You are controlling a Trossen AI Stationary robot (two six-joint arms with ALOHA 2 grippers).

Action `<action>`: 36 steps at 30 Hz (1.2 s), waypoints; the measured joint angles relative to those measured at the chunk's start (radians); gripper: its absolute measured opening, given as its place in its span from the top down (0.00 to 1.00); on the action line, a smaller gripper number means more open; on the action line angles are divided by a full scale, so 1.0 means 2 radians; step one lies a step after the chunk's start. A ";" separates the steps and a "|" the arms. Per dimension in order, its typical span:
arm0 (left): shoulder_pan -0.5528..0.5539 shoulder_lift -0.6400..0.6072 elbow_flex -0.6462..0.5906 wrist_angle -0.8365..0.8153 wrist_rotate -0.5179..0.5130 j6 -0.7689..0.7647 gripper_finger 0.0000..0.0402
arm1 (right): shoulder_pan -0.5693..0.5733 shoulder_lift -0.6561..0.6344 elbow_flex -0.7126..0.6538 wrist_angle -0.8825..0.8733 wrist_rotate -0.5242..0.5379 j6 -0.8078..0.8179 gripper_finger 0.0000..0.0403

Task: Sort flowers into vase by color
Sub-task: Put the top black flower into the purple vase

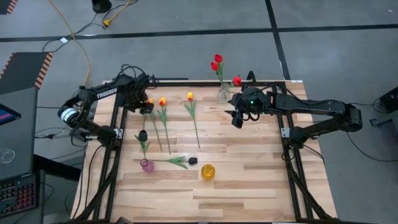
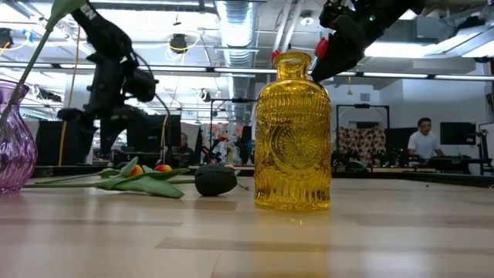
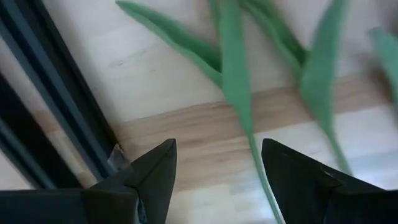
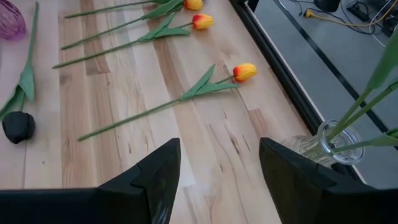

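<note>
Four yellow-orange flowers (image 1: pixel 162 101) lie flat on the wooden table, heads toward the far edge. My left gripper (image 1: pixel 145 109) points down over the leftmost one. It is open, and that flower's green stem (image 3: pixel 245 118) runs between its fingers (image 3: pixel 155 180) untouched. A black flower (image 1: pixel 142 135) stands with its stem in the purple vase (image 1: pixel 147 165). Another black flower (image 1: pixel 193 160) lies beside it. Red flowers (image 1: pixel 217 59) stand in the clear vase (image 1: pixel 224 93). My right gripper (image 1: pixel 237 118) hovers open, nothing between its fingers, near the clear vase (image 4: pixel 333 146).
A yellow glass vase (image 1: pixel 208 172) stands upright toward the near edge, right of the lying black flower. The table's black frame rail (image 3: pixel 56 112) runs close beside my left gripper. Bare wood lies at the near right of the table (image 1: pixel 273 186).
</note>
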State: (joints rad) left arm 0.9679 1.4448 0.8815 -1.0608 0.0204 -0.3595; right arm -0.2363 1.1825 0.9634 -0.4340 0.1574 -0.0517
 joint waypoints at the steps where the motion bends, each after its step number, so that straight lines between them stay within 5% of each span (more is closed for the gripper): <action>1: 0.000 0.000 -0.011 0.011 -0.001 0.000 0.44 | 0.000 0.000 0.000 0.000 0.000 0.000 0.39; 8: -0.002 0.000 -0.068 0.105 0.008 -0.019 0.47 | 0.000 0.000 0.000 0.000 0.000 0.000 0.39; 23: -0.022 -0.002 -0.106 0.159 0.004 -0.057 0.62 | 0.000 0.000 0.000 0.000 0.000 0.000 0.39; 36: -0.023 -0.002 -0.106 0.155 -0.003 -0.084 0.92 | 0.000 0.000 0.000 0.000 0.000 0.000 0.39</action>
State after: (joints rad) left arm 0.9226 1.4418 0.6685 -0.7516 0.0148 -0.5282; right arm -0.2363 1.1824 0.9634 -0.4332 0.1576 -0.0513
